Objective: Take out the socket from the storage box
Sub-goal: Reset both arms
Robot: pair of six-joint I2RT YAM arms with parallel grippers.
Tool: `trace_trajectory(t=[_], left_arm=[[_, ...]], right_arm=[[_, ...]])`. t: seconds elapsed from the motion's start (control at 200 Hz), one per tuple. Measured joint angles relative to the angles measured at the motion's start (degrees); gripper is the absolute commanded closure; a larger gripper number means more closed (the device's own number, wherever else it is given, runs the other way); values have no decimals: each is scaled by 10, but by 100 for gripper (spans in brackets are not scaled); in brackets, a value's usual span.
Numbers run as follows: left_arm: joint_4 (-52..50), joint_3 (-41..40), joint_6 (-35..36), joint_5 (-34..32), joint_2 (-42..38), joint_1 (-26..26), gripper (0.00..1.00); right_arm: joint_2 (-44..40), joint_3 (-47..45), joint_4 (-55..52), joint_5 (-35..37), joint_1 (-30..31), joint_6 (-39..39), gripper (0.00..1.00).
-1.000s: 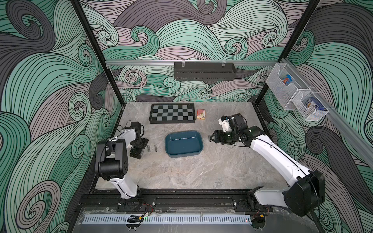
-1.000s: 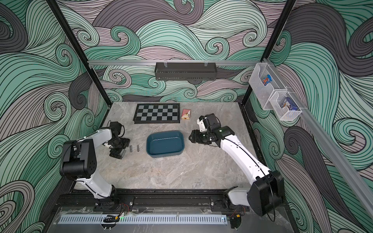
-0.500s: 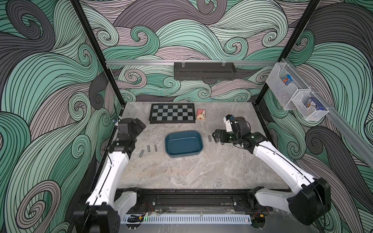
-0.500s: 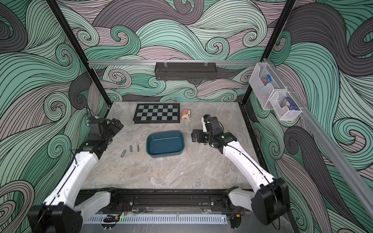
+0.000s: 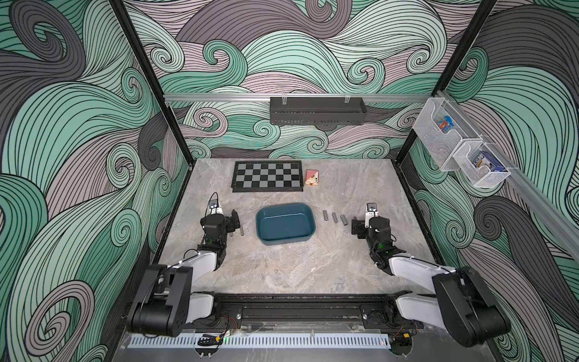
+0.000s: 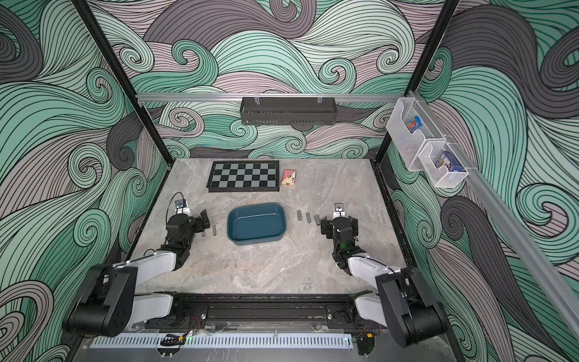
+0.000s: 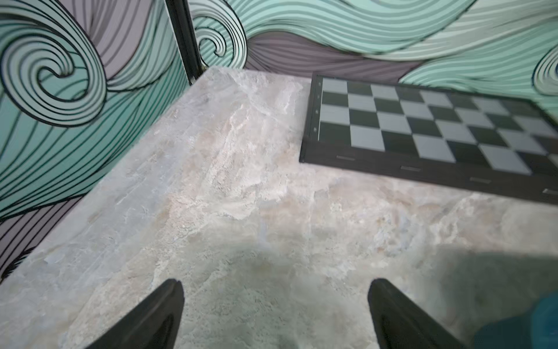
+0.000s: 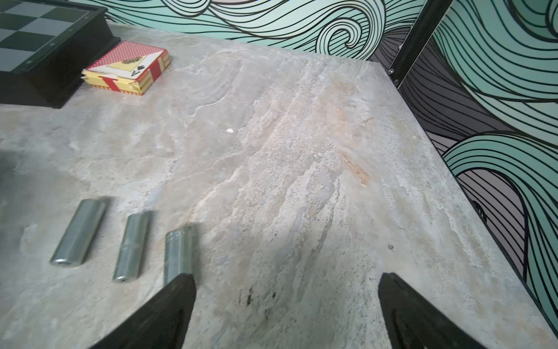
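The teal-blue storage box (image 5: pixel 285 226) (image 6: pixel 256 225) sits mid-table, and nothing shows inside it. Three grey metal sockets (image 5: pixel 335 217) (image 6: pixel 308 217) lie in a row on the table to its right; the right wrist view shows them as well (image 8: pixel 133 246). My right gripper (image 5: pixel 357 227) (image 8: pixel 287 302) stands open beside the nearest one, holding nothing. Three more sockets (image 5: pixel 242 231) (image 6: pixel 214 230) lie left of the box. My left gripper (image 5: pixel 234 219) (image 7: pixel 276 302) hangs open near them, empty. A corner of the box (image 7: pixel 528 326) shows in the left wrist view.
A chessboard (image 5: pixel 268 176) (image 7: pixel 422 127) and a card pack (image 5: pixel 312 178) (image 8: pixel 129 68) lie at the back. A black perforated tray (image 5: pixel 317 110) hangs on the back wall, with white mesh baskets (image 5: pixel 460 150) on the right wall.
Both arms have drawn back toward the front edge. The right gripper has opened wide and come away from the box's right side. The left gripper has swung back beside the left sockets.
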Motion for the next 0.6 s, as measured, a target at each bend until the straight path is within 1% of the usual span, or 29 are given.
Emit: trace_trajectory(t=[0.115,0.21,0.275,0.305,0.36,0.475,0.595], left_arm=[[93,-10,16,25,70,15,1],[193,-25,23,54,125,34,1],[231,-38,29,70,145,39,1],[237,-42,32,79,145,39,1],[252,-43,41,95,145,36,1],[289,-43,57,106,145,22,1],[278,-33,63,113,145,20,1]], right_arm=[[25,7,57,-27,-38,-11,2],[49,-19,174,-73,-85,-12,1],[115,-45,282,-113,-122,-4,1],[144,-51,301,-129,-135,-2,1],[168,-55,297,-161,-144,-1,1],[168,-32,301,-224,-145,-5,1],[164,14,278,-275,-145,-12,1]])
